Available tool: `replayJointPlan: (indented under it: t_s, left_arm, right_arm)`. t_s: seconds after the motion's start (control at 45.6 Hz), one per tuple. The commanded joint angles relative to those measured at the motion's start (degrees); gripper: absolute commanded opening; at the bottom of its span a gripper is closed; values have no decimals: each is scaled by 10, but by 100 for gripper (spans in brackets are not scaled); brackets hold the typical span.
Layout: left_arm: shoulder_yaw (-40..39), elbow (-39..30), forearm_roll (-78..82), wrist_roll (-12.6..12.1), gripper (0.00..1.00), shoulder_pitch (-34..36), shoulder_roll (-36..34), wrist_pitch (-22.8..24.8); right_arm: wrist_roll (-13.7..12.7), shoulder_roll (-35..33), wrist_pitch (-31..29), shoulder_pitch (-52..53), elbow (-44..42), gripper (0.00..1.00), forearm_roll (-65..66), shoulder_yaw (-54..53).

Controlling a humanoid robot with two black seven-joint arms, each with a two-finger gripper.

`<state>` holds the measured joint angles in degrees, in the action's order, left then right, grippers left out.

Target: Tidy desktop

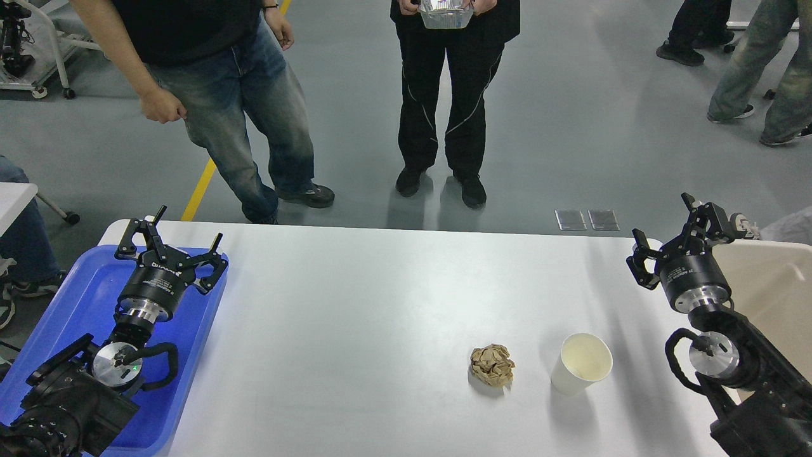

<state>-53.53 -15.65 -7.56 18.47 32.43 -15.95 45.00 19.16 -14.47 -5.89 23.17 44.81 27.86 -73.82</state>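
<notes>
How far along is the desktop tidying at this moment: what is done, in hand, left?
Done: nothing visible; the blue tray appears to hold no items. In hand: nothing; the left gripper over the tray and the right gripper near the beige bin both have open jaws, empty. Left: the crumpled brown paper and the upright white paper cup sit side by side on the desktop, untouched.
</notes>
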Motion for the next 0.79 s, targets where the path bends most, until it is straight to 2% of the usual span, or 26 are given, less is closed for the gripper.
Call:
replayJointPlan:
  t_s: [0.0,0.768]
  left_arm:
    - [0,0,0,0,100,0,0,0]
    - [0,0,0,0,100,0,0,0]
  right_arm:
    - [0,-3,1,2,0,100,0,0]
    - [-1,-10,1,7,-2,100,0,1]
